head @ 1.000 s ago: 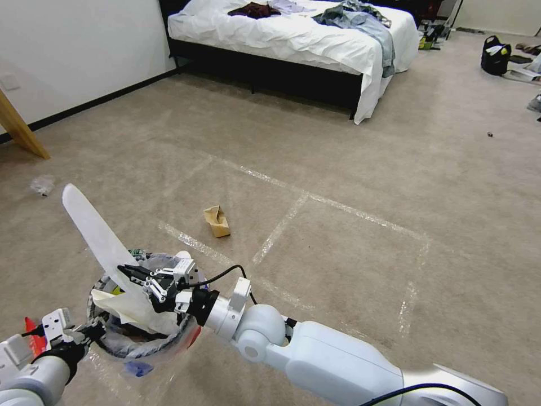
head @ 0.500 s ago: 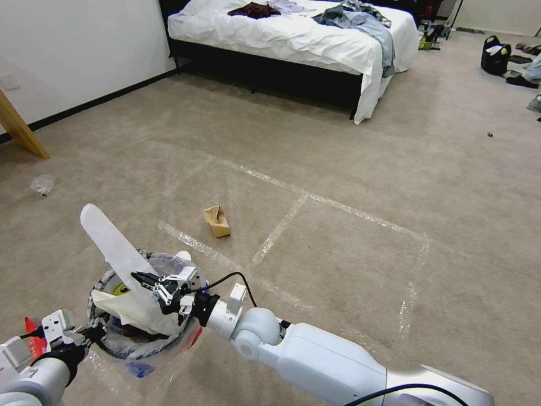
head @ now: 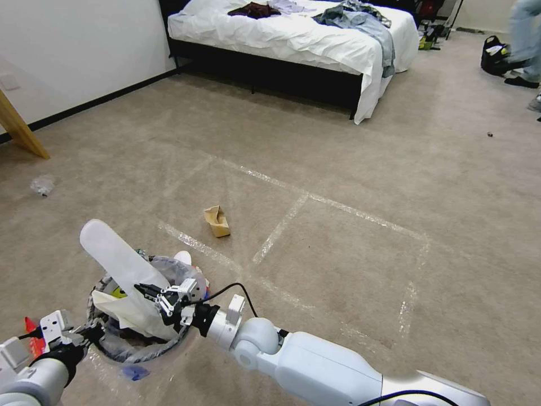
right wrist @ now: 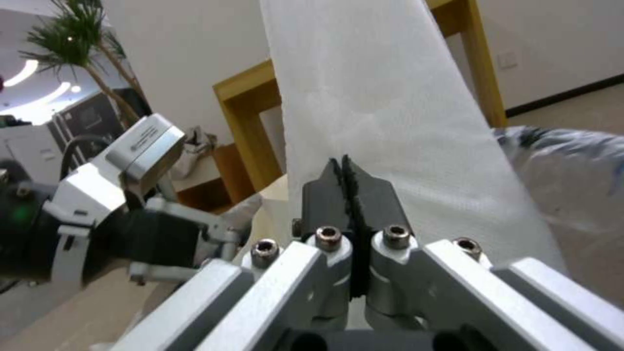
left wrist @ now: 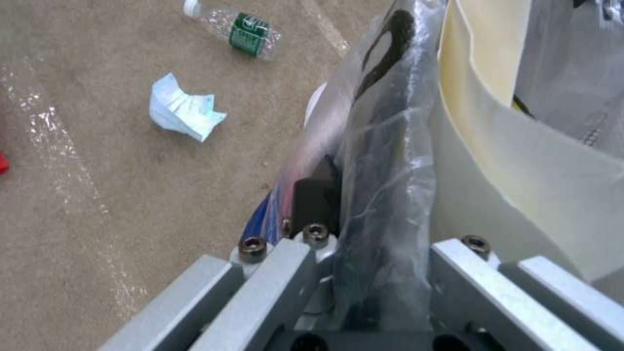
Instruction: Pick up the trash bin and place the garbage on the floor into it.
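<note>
At the far left we see a clear plastic scrap (head: 43, 184) lying on the carpet (head: 349, 169) near the wall. Low in the head view, our left claw (head: 93, 332) is clamped on the rim of the trash bin (head: 121, 347), holding its bag-lined edge between the fingers (left wrist: 312, 204); the wrist view shows a crumpled light-blue face mask and a green-labelled clear bottle (left wrist: 237, 29) on the floor beside the bin. Just to the right, our right claw (head: 143, 291) is shut on a white slipper sole (head: 121, 265), which stands tilted with its lower end inside the bin's mouth and its upper end sticking out. Farther right, a brown cardboard scrap (head: 217, 221) lies on the carpet, apart from the bin. The bed (head: 293, 39) stands at the back.
</note>
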Tool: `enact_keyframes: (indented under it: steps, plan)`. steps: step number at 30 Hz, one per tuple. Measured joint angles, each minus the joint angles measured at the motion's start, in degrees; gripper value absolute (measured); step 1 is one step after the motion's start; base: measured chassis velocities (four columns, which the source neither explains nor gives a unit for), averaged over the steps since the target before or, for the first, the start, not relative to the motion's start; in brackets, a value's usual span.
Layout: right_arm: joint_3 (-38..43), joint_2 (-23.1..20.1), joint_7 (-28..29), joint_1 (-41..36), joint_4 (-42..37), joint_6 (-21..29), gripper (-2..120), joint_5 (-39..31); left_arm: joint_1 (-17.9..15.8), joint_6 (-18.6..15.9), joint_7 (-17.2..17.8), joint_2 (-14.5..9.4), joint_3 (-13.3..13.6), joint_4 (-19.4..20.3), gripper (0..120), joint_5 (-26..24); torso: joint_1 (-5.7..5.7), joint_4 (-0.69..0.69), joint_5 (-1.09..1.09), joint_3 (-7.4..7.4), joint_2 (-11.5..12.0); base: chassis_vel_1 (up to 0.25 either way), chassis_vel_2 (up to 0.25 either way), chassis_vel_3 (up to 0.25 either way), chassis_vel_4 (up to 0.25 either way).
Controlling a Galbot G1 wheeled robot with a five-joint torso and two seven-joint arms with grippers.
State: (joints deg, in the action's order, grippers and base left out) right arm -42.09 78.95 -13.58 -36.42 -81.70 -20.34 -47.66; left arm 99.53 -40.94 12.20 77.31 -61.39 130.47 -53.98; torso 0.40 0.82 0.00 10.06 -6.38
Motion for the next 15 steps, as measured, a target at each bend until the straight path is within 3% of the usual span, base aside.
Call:
enact_keyframes:
  steps: [15]
  plan:
    - [-1.12,-1.12,0.16,-1.17,-0.52,-0.70,0,1.46,0.17,0.15,-0.02,-0.03,-0.18,-0.34,1,0.08,0.00,0.00,0.00,-0.01,0.00,0.000,0.000,0.000,0.000]
